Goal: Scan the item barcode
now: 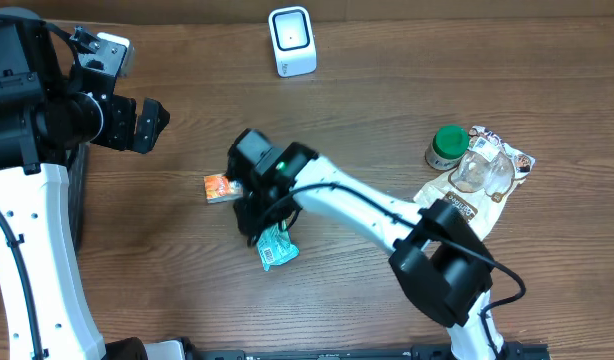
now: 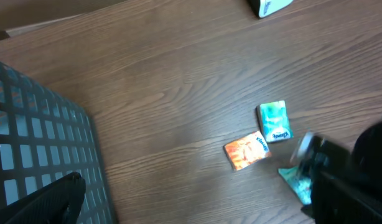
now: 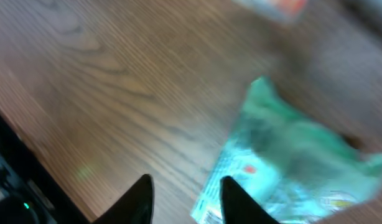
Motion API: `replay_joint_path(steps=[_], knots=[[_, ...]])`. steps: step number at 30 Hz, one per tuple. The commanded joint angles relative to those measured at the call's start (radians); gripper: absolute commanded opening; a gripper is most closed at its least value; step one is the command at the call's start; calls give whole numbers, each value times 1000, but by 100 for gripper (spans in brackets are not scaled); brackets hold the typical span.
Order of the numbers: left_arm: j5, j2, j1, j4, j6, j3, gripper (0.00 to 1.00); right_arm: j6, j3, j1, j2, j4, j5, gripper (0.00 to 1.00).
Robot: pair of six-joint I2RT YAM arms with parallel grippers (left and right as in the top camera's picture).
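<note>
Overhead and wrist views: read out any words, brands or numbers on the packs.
None can be read for sure.
orange pack: blue and white logo, too small.
teal pack: same kind of logo, blurred.
green packet: print blurred.
printed pouch: print too small.

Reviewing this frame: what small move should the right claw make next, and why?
Probably shift the right claw sideways over the green packet before closing. In the wrist view its fingers stand apart with only table between them; the packet lies off to one side, at one finger.
</note>
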Motion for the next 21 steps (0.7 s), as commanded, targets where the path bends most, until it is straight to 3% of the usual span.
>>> replay_joint_path(steps=[1, 7, 21], knots=[[4, -3, 3, 1, 23, 18, 100, 5, -32, 30, -8, 32, 0, 32], [4, -3, 3, 1, 23, 18, 100, 69, -100, 45, 1, 118, 65, 32], [4, -3, 3, 1, 23, 18, 100, 183, -103, -34, 4, 56, 333, 33]])
